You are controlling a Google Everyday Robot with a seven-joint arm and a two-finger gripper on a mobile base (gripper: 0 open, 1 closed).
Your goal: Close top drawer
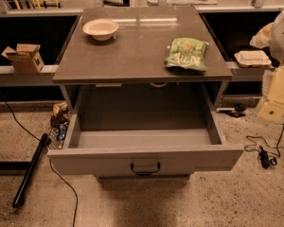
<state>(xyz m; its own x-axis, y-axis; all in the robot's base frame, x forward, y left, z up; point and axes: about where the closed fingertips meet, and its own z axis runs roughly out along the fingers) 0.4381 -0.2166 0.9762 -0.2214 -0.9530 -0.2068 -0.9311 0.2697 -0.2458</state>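
Observation:
The top drawer (85, 162) of the grey cabinet is pulled far out toward me. Its deep boxy interior (142, 138) is empty. Its flat front faces me, with a small dark pull handle (145, 168) at the centre. The cabinet's top (132, 51) overhangs the back of the drawer. The lower drawers are hidden behind the open drawer front. My gripper is in view; the pale blurred shape (283, 32) at the right edge is part of it.
A white bowl (101, 29) and a green snack bag (186, 53) lie on the cabinet top. A black tube (31, 171) and cables lie on the floor at left. A cardboard box (23, 56) and a white container (252, 57) flank the cabinet.

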